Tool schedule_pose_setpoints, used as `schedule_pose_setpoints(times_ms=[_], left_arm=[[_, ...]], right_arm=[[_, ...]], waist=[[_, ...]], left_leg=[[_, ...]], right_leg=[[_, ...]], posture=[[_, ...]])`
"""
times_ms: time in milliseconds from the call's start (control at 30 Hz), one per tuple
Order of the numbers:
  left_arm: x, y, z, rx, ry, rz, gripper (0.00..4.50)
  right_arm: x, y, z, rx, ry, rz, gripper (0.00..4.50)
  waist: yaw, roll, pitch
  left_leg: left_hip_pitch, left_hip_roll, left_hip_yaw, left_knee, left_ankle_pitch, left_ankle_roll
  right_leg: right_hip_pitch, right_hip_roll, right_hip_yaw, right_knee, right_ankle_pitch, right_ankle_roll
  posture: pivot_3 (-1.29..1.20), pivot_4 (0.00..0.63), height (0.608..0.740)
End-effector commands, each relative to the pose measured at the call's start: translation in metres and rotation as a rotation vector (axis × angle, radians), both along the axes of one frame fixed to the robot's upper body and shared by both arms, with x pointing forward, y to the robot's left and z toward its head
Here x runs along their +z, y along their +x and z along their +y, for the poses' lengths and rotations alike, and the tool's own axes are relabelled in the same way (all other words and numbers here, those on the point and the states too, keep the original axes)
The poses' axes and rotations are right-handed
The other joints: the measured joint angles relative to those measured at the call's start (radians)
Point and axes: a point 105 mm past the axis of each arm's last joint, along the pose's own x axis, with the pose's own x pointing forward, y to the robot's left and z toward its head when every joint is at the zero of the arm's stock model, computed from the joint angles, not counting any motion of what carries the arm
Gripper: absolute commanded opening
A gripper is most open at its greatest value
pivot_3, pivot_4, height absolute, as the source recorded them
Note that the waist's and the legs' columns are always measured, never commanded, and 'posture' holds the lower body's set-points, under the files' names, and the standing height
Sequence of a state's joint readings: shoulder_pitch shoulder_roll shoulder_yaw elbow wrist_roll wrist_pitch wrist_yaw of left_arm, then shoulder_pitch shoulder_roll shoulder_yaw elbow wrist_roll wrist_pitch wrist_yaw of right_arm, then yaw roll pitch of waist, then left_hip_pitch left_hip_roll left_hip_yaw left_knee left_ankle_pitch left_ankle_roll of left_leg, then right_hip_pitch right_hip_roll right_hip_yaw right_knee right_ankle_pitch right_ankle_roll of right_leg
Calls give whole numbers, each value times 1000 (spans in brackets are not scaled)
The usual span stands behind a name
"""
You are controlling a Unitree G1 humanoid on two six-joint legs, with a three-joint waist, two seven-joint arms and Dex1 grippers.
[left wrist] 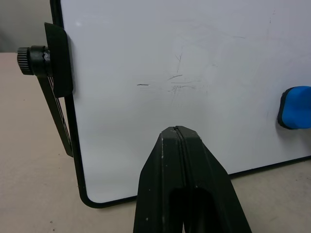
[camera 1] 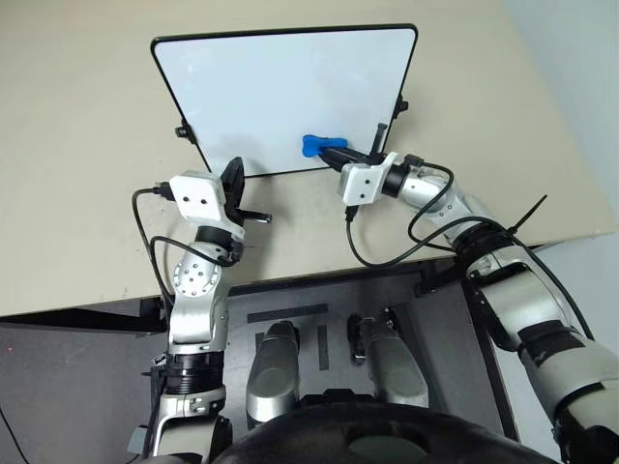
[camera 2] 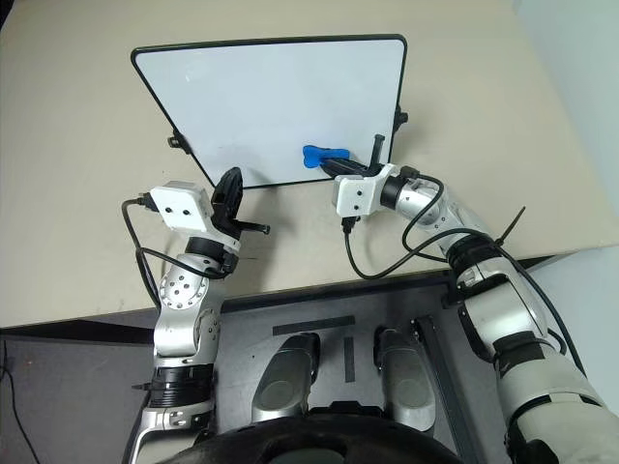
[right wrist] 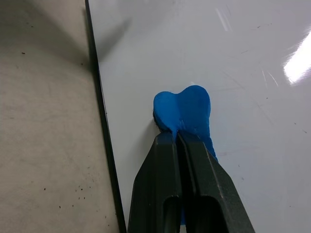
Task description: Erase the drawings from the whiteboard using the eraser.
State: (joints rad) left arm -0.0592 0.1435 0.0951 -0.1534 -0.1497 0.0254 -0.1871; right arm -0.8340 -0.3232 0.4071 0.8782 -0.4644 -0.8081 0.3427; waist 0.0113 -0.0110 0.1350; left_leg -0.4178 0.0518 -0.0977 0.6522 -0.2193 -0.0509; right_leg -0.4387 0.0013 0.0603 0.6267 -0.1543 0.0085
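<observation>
The whiteboard (camera 1: 280, 87) stands tilted on the beige table, its black frame running along its near edge. The blue eraser (camera 1: 322, 146) lies against the board's lower right part. My right gripper (camera 1: 340, 152) is shut on the eraser, whose lobed end (right wrist: 187, 109) sticks out past the fingertips onto the white surface. My left gripper (camera 1: 235, 166) is shut and holds nothing, just in front of the board's lower left corner; its closed fingers (left wrist: 165, 160) point at the board. No drawings are in view; only faint grey streaks (left wrist: 177, 82) mark the board.
Black clips (camera 1: 181, 130) (camera 1: 402, 104) stick out from the board's two sides. Bare table (camera 1: 77, 193) spreads to the left and right of the board. The table's front edge (camera 1: 290, 278) runs just behind my wrists, and black cables (camera 1: 363, 253) loop over it.
</observation>
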Motion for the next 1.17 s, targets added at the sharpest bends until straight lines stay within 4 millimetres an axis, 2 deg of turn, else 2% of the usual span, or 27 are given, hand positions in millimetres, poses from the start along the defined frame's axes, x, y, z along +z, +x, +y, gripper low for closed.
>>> schedule_pose_setpoints(times_ms=[33, 233, 333, 433, 567, 767, 1000, 1167], left_arm=[[11, -1, 0, -3, 11, -48, 0], [10, -2, 1, -3, 11, -43, 0], [9, -1, -1, -11, 11, -39, 0], [10, 1, -3, -21, 12, -39, 0], [12, 6, -3, -32, 15, -42, 0], [16, 9, -3, -48, 27, -55, 0], [11, 5, 0, -50, 37, -35, 0], [13, 12, -4, -83, 47, -35, 0]], right_arm=[[2, -9, -9, 31, 15, 53, 12], [7, -45, -35, 62, 118, 308, 12], [-5, -62, -54, 42, 82, 453, 12], [-11, -71, -62, 26, 85, 545, 735], [-9, -71, -59, 10, 121, 576, 2155], [8, -64, -56, -34, 189, 490, 4189], [12, -67, -68, -85, 286, 497, 4189], [17, -71, -79, -127, 415, 561, 4189]], waist=[[3, 0, 0], [6, 0, 0], [6, -1, -1], [6, -2, -1], [5, -2, -1], [3, -2, -1], [5, -2, -1], [6, -2, -1]], left_leg=[[0, 0, 0, 0, 0, 0], [-3, -1, 3, 0, -3, -4], [-3, -1, 4, 0, -7, -4], [-1, -1, 4, 1, -9, -4], [0, -1, 4, 1, -8, -3], [6, -1, 3, 2, -5, 0], [6, -3, 1, 3, -6, 0], [5, -3, 2, 3, -6, -1]], right_leg=[[0, 0, 0, 0, 0, 0], [0, 0, 0, -2, -7, 5], [0, 0, 0, -2, -11, 4], [1, 0, 0, -2, -14, 5], [1, 1, 0, 0, -13, 5], [7, 1, 1, 0, -11, 3], [9, 1, 1, 0, -13, 5], [8, 1, 1, 0, -13, 6]], posture=[[0, 150, 740], [0, 150, 740], [0, 150, 740], [0, 150, 740], [0, 150, 740], [0, 150, 740], [0, 150, 740], [0, 150, 740]])
